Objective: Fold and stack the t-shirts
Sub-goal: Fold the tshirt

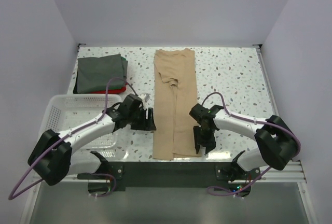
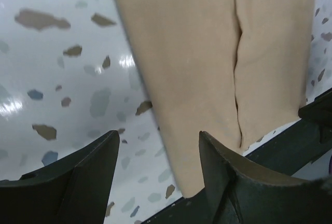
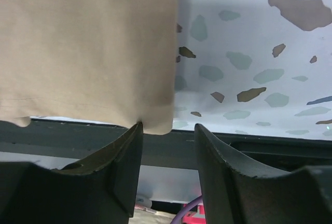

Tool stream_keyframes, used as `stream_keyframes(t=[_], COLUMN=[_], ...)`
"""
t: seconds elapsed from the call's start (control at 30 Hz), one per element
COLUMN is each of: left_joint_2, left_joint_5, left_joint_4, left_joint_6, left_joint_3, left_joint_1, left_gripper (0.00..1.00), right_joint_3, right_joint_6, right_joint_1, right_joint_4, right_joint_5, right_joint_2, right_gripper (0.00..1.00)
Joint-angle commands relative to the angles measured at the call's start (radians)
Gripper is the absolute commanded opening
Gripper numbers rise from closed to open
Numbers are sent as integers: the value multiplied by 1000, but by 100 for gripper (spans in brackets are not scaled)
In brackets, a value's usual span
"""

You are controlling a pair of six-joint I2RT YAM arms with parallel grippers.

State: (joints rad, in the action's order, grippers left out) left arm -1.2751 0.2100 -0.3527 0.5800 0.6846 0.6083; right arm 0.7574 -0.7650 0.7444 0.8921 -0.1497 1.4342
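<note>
White mesh basket (image 1: 62,111) lies on the outer side of your left gripper (image 1: 149,122). Beyond that gripper, toward the far edge of the table (image 1: 228,73), the dark grey-green t-shirt (image 1: 101,71) rests folded on the red t-shirt (image 1: 118,90), which shows only as a thin edge. So two of the shirts look finished and stacked. The left gripper hovers low with its jaws wide and nothing clamped. In the left wrist view the tan t-shirt (image 1: 175,92) runs ahead of the fingers (image 2: 228,177), with its long left edge passing under the gap between them. That shirt is the piece in hand: it lies in a narrow lengthwise strip between your two grippers, sleeves tucked in, with a seam of overlapped cloth down its middle. I judge the lengthwise folds done and the crosswise fold due next. Your right gripper (image 1: 204,143) sits at the strip's near right corner. Its jaws stand at a middling gap and hold nothing, and the hem corner lies just off the tip of the inner finger (image 3: 127,156), whether touching I cannot tell. Next you need each gripper on its own near corner, low enough to catch every layer of the strip, not just the top one. Pinch both sides, lift evenly, and carry the hem over toward the far end so the edges meet squarely. Uneven lifting would likely open the lengthwise folds.
</note>
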Motion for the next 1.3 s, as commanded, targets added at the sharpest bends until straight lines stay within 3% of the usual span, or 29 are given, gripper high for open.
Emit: stream_keyframes(t=[0.0,0.4,0.53,0.77,0.97,1.27], left_joint_2=[95,174,158,102,76,51], left_joint_5=[-64,-58,-44,-8,6,48], left_joint_4=[-22,-45,-32,-32,-14,3], left_joint_6=[115,239,282,297,313,359], left_joint_3=[-65,-197,-214,-229,-240,-260], left_joint_1=[57,157,205,260,283,343], left_gripper=[67,67,66,59,46,41], right_joint_3=[-33,-89,-101,-107,-110,-119], right_joint_6=[4,20,21,21,23,16], right_joint_1=[0,0,1,1,1,1], right_joint_4=[-44,-143,-154,-163,-160,-157], right_joint_5=[-17,-53,-67,-76,-80,-79], right_joint_2=[-34,-14,-3,-1,-14,-38], right_gripper=[47,33,17,16,16,16])
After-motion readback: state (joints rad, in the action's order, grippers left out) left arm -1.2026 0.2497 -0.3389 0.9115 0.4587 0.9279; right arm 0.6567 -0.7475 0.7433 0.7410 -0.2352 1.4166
